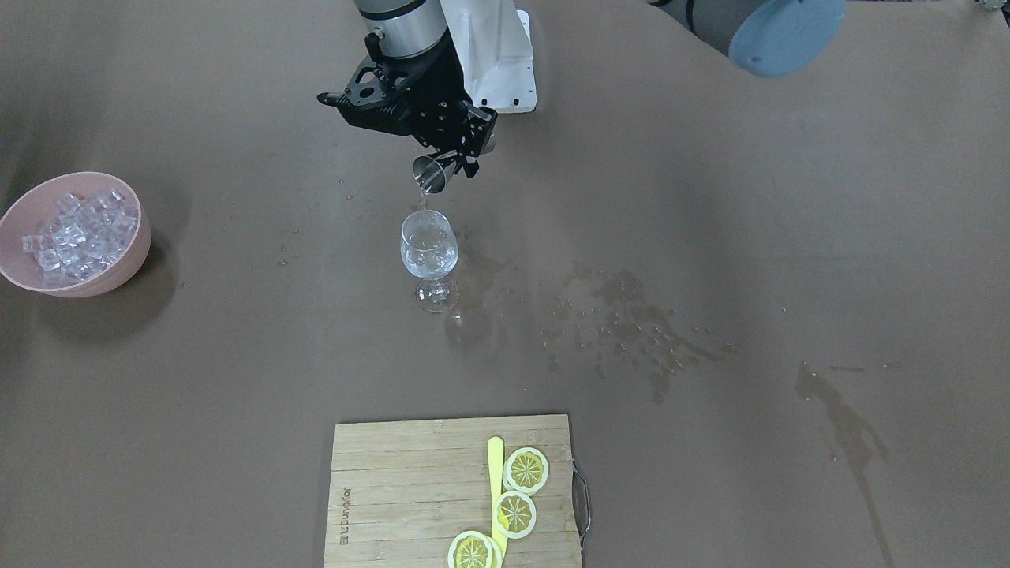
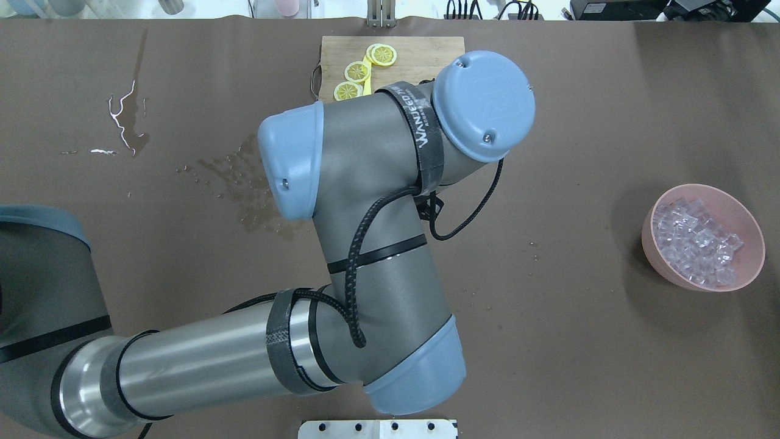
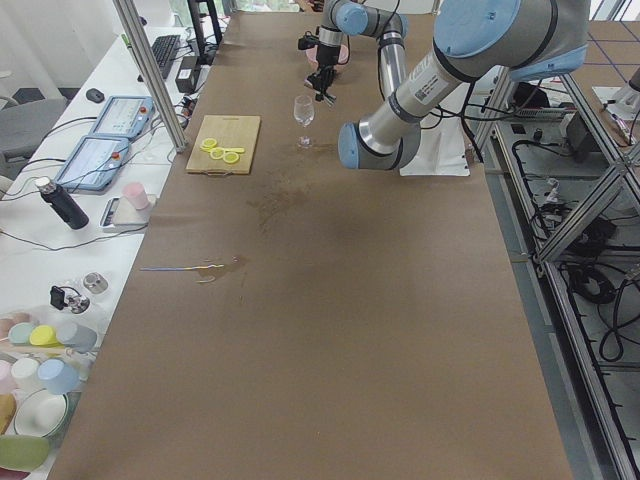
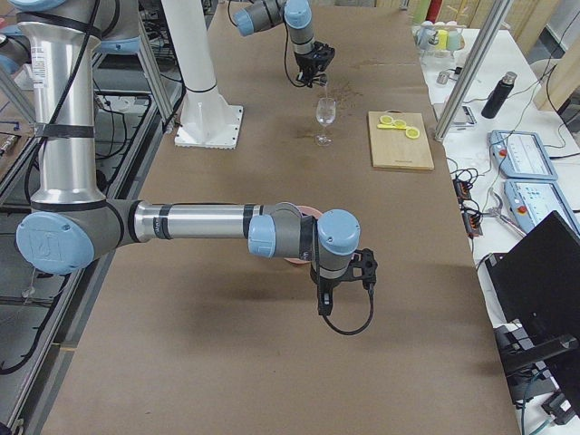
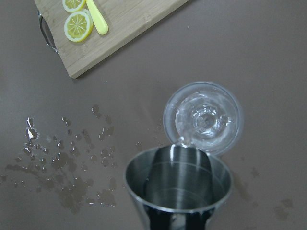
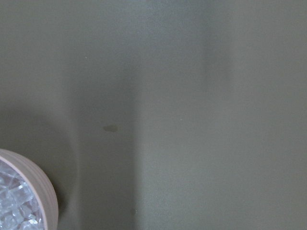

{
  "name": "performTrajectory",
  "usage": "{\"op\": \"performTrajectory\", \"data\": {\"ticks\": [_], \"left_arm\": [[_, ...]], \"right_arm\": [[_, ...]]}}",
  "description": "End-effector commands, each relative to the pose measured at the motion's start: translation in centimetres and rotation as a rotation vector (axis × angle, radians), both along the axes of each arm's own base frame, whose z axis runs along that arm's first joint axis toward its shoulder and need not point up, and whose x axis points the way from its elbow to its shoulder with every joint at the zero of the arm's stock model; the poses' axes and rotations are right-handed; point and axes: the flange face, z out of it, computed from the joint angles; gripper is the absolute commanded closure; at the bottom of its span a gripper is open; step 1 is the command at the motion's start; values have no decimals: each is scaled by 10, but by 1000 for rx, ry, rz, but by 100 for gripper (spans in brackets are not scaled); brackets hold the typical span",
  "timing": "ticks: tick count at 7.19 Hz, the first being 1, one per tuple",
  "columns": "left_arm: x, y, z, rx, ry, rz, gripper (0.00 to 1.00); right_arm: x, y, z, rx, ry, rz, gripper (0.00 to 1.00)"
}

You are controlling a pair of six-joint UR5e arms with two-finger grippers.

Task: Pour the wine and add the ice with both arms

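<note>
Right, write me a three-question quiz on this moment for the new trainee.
1. True or false: the ice sits in the pink bowl.
2. The left gripper holds: A) a bottle B) a steel jigger C) a spoon.
3. Fill in: the steel jigger tips wine into the ____.
Key: 1 true; 2 B; 3 wine glass.

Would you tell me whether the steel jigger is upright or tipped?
Tipped: the jigger, held by the left gripper, leans mouth-down over the glass, wine trickling in.
</note>
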Motion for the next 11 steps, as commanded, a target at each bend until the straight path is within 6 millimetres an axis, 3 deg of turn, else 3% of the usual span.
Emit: {"op": "performTrajectory", "data": {"ticks": [1, 5, 9, 11], "left_arm": [[6, -9, -15, -7, -127, 75, 100], [3, -22, -11, 0, -257, 134, 100], [3, -21, -12, -12, -256, 125, 100], [-18, -19, -29, 3, -140, 28, 100]], "right_arm": [[0, 0, 2, -4, 0, 0, 0], [0, 0, 0, -1, -2, 0, 0], [-1, -1, -2, 4, -8, 0, 0], [-1, -1, -3, 5, -8, 0, 0]]}}
